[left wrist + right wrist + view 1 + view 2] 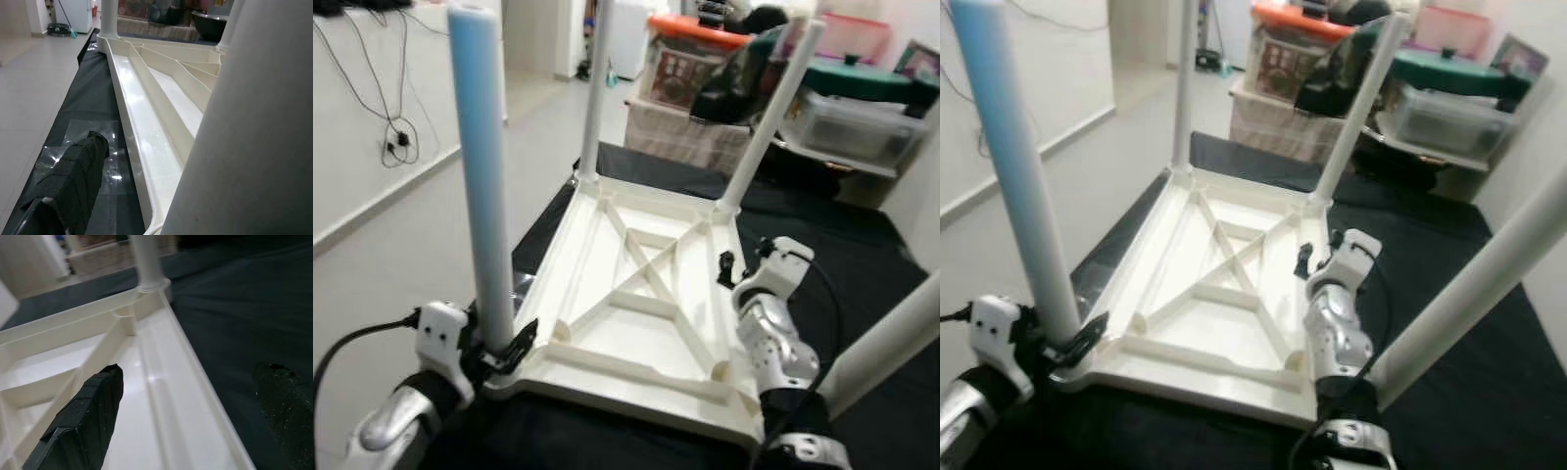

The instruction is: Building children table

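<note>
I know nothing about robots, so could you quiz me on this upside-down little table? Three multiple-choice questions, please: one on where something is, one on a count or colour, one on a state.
1. Where does the tabletop lie?
A. On a black cloth
B. On bare tile
C. On a shelf

2. How many legs stand in its corners?
A. Two
B. Three
C. Four

3. How are the right gripper's fingers?
A. Shut on a leg
B. Open, astride the table's edge
C. Shut on the cloth

Answers:
1. A: the tabletop rests upside down on the black cloth.
2. C: two far legs, the near left leg and the near right leg all stand up.
3. B: the right gripper shows one of its fingers over the table's inside and the other over the cloth. The left gripper is at the near left leg's base.
</note>
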You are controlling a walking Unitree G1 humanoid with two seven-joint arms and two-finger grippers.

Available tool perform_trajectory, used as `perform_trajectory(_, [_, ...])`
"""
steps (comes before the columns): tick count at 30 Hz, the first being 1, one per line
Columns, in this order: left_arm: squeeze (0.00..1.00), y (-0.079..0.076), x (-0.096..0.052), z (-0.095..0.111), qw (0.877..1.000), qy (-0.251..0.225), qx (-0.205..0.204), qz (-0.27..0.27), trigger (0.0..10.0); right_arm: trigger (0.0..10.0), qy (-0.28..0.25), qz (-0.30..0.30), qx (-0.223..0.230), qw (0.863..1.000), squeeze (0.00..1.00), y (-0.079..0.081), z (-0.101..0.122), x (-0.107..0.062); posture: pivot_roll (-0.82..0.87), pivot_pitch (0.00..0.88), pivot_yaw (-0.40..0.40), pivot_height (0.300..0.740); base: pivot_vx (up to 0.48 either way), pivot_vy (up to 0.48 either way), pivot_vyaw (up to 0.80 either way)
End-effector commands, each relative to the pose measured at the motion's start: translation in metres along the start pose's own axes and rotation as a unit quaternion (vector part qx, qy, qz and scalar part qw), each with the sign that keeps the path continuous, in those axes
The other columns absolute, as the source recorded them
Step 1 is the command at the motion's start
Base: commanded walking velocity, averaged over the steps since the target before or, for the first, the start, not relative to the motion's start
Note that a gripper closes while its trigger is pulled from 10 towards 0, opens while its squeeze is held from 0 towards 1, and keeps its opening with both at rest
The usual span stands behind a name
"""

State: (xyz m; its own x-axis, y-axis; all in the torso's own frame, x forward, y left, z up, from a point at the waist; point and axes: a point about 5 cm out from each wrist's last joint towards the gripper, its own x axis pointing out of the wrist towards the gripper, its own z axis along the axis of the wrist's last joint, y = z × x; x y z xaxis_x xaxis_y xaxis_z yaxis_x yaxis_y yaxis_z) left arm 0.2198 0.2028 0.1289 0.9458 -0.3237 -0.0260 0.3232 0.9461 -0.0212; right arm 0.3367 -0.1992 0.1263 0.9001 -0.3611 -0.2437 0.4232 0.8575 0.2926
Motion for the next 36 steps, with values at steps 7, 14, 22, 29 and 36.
perform_trajectory(7, [0.00,0.010,-0.003,-0.001,0.999,0.003,0.006,0.049,10.0,10.0,-0.015,-0.047,0.017,0.999,0.00,-0.029,0.006,-0.002,0.08,0.000,-0.126,0.740,0.000,0.000,0.00])
perform_trajectory(14, [0.00,0.001,-0.002,-0.004,0.999,0.010,0.003,0.036,10.0,10.0,-0.017,0.037,0.023,0.999,0.00,-0.001,0.008,-0.006,0.08,0.000,-0.128,0.740,0.000,0.000,-0.53])
perform_trajectory(22, [0.00,-0.025,-0.002,-0.010,1.000,0.012,-0.021,-0.004,10.0,10.0,-0.038,0.113,-0.003,0.993,0.00,0.020,0.015,-0.014,0.08,0.000,-0.131,0.740,0.000,0.000,-0.80])
perform_trajectory(29, [0.00,-0.039,0.000,-0.010,0.999,0.010,-0.040,-0.024,10.0,10.0,-0.054,0.181,-0.032,0.982,0.00,0.037,0.015,-0.026,0.08,0.000,-0.134,0.740,0.000,0.000,-0.80])
perform_trajectory(36, [0.00,-0.048,0.000,-0.013,0.998,0.014,-0.046,-0.039,10.0,10.0,-0.054,0.223,-0.046,0.972,0.00,0.046,0.012,-0.032,0.08,0.000,-0.131,0.740,0.000,0.000,-0.33])
